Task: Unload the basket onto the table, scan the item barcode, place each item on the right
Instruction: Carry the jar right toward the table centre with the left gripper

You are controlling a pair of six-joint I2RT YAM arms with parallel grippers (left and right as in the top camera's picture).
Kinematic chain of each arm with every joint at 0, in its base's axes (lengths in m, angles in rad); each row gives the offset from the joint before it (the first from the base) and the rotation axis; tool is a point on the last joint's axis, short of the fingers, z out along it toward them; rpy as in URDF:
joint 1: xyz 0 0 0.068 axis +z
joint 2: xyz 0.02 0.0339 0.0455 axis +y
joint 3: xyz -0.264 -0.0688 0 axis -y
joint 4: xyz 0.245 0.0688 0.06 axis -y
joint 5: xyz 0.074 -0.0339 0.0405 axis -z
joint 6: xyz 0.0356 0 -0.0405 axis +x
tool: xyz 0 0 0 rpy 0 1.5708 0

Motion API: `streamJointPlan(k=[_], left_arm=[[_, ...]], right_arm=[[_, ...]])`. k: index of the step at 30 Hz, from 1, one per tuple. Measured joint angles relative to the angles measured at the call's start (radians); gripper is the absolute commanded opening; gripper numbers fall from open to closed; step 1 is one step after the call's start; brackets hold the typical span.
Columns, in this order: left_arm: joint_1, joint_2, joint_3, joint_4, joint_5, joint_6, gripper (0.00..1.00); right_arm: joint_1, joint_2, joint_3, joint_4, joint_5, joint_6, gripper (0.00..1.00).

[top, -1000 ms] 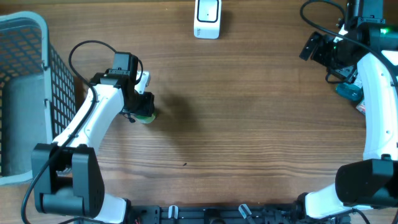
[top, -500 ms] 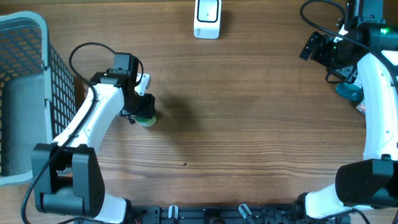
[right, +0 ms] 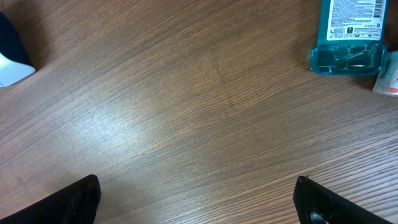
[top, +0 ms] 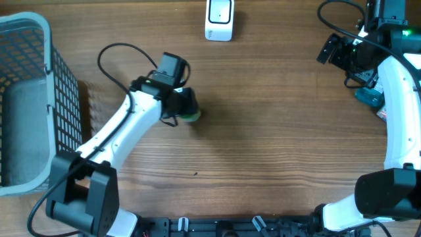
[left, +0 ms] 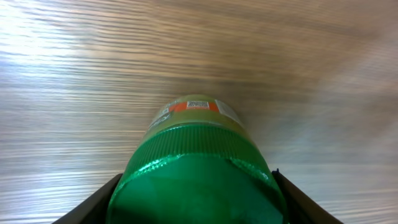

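The left arm's fingers (left: pixel 93 208) are clenched on a green-capped bottle (left: pixel 198 168), a bit left of the middle of the wooden surface (top: pixel 276 131). A wire basket (top: pixel 39 39) sits off to the left. The right arm's fingers (right: pixel 78 199) are spread wide, grasping nothing, near a teal pack (right: pixel 348 31). At the far edge stands the white scanner (top: pixel 219 20), well apart from the bottle.

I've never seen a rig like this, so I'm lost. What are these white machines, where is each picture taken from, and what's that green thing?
These are two robot arms at a wooden table, each ending in a two-finger gripper. One picture looks straight down, and the other two come from cameras on the wrists. The left gripper holds a green-lidded jar. The right gripper is open and empty, near a teal bottle. A white scanner lies at the far edge, and a wire basket stands beside the left arm.
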Motion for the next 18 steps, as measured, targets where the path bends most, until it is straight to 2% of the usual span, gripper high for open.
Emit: streamJointPlan(k=[7, 9, 10, 15, 18], left_arm=[[-0.151, 0.000, 0.000, 0.036, -0.048, -0.379, 0.54], [-0.192, 0.000, 0.000, 0.036, -0.082, -0.486, 0.45], [-0.212, 0.000, 0.000, 0.035, -0.099, -0.537, 0.44], [-0.290, 0.000, 0.000, 0.007, -0.179, -0.798, 0.50], [-0.324, 0.001, 0.000, -0.003, -0.215, -0.942, 0.48]], right_arm=[[0.000, 0.000, 0.000, 0.000, -0.001, 0.000, 1.00], [0.000, 0.000, 0.000, 0.000, -0.005, 0.000, 1.00], [0.000, 0.000, 0.000, 0.000, -0.011, 0.000, 1.00], [0.000, 0.000, 0.000, 0.000, -0.035, 0.000, 1.00], [0.000, 0.000, 0.000, -0.001, -0.046, 0.000, 1.00]])
